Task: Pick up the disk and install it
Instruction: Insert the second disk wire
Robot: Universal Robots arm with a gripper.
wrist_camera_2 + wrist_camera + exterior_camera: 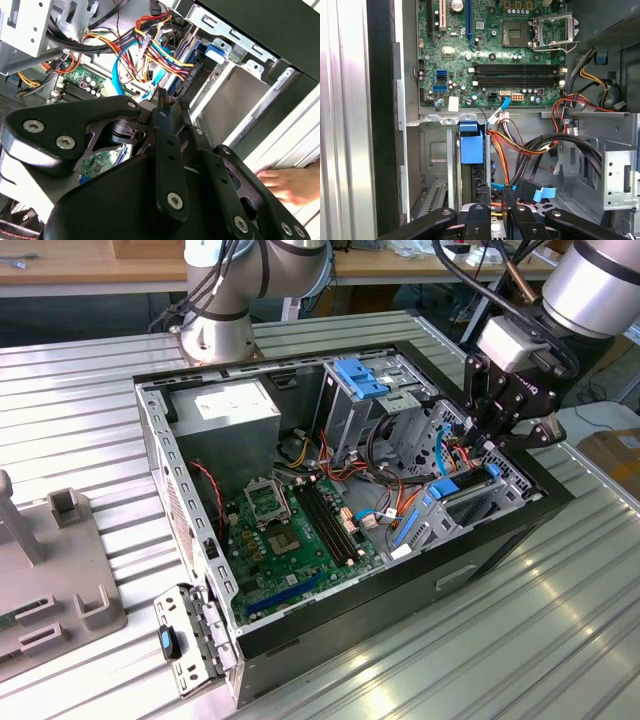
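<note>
Ribbed metal benchtop [80, 400] carries your open computer case [520, 525], where the gripper [487, 432], fingers together on nothing visible, hangs just above the disk [468, 498] in its bay; seating looks underway, needing alignment.

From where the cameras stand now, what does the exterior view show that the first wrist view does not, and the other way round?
Exterior view: the whole open computer case, the grey power-supply box, the arm's base and a grey fixture on the table. First wrist view: the inside of the drive bay under a blue clip. Both: the green motherboard, its memory slots, the coloured wires and the tool.
</note>
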